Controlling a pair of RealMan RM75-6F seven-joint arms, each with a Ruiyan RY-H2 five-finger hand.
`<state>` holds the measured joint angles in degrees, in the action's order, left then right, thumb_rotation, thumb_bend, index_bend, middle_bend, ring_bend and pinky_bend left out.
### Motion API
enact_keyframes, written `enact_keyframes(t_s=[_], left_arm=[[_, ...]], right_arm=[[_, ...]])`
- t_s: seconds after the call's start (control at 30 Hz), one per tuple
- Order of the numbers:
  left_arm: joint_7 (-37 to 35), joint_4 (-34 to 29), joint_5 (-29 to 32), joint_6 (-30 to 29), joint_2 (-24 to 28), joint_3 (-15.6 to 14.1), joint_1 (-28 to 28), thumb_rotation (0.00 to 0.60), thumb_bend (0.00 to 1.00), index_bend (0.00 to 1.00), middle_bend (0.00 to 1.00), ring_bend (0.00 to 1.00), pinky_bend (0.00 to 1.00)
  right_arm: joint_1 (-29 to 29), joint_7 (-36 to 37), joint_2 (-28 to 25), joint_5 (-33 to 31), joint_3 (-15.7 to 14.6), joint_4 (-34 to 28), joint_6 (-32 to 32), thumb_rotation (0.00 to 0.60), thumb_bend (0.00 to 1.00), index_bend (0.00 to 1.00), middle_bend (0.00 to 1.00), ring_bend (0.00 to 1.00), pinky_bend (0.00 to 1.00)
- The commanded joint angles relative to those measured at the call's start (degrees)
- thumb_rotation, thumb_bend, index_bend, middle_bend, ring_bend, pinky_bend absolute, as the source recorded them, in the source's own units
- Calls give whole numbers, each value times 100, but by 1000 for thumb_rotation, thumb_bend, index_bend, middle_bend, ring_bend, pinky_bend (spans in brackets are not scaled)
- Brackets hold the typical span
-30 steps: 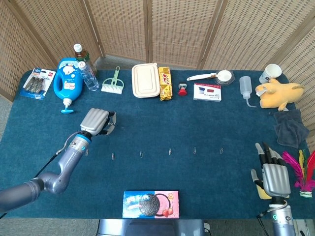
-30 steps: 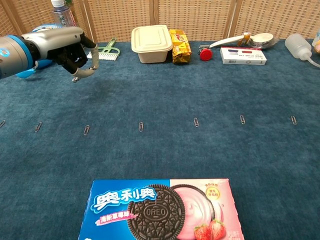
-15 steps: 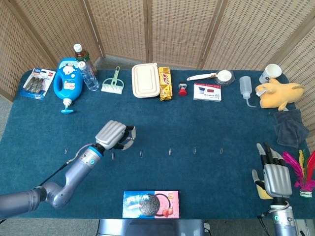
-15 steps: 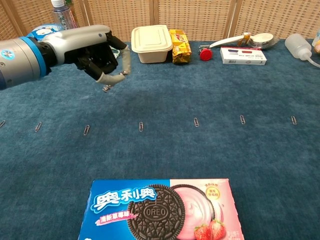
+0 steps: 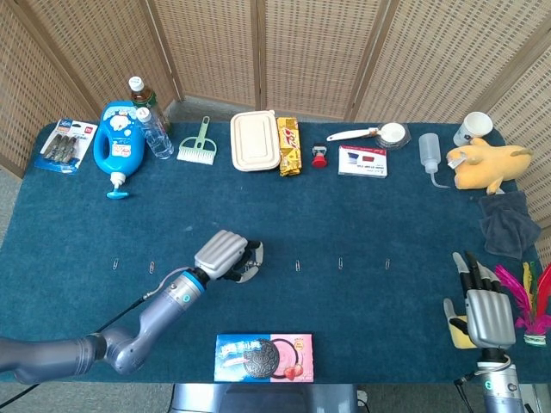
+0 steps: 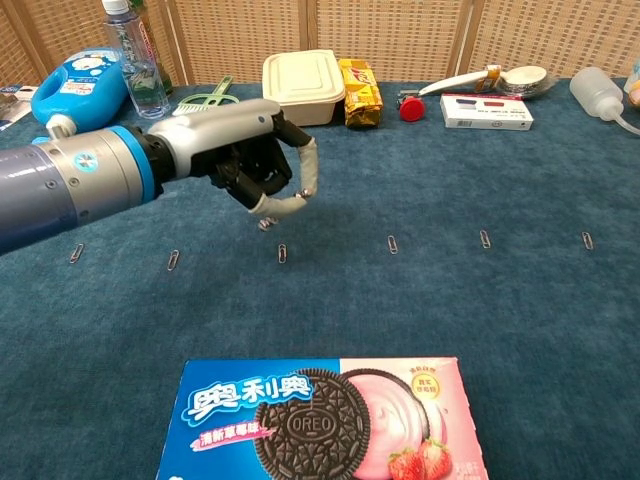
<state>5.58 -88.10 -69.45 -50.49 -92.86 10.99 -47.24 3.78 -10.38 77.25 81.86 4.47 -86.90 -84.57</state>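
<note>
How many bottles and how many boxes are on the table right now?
Bottles: 4 (blue detergent bottle, water bottle, tea bottle, squeeze bottle)
Boxes: 3 (cookie box, lidded beige box, small white box)
Total: 7

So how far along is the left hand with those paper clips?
Looks done: a row of paper clips lies spaced out across the table. In hand: the left hand hovers over that row, pinching what looks like one more clip at its fingertips. Left: that clip is not yet set down. The right hand lies open, idle, at the table's edge.
</note>
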Motion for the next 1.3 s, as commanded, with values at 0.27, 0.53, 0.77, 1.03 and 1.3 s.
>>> enact_keyframes(t_s=[0.27, 0.53, 0.77, 1.03, 1.3], left_arm=[[220, 213, 175, 66, -231, -88, -69, 600, 679, 605, 841, 850, 862], [284, 321, 182, 49, -354, -129, -81, 600, 679, 605, 841, 849, 862], [323, 376, 213, 64, -391, -130, -96, 600, 679, 600, 841, 848, 862], [324, 301, 143, -122, -257, -31, -57, 600, 679, 598, 841, 848, 862], [449, 347, 219, -218, 78, 162, -73, 600, 679, 598, 841, 848, 862]], right_arm=[[-71, 122, -23, -17, -19, 42, -56, 600, 426, 0, 68, 134, 185], [-79, 161, 1, 3, -31, 86, -52, 600, 426, 0, 68, 134, 185], [-94, 198, 13, 6, -35, 127, -60, 600, 426, 0, 68, 134, 185], [-113, 325, 82, -25, -48, 269, -19, 600, 427, 0, 68, 134, 185], [-85, 371, 99, -9, -36, 333, 21, 600, 426, 0, 68, 134, 185]])
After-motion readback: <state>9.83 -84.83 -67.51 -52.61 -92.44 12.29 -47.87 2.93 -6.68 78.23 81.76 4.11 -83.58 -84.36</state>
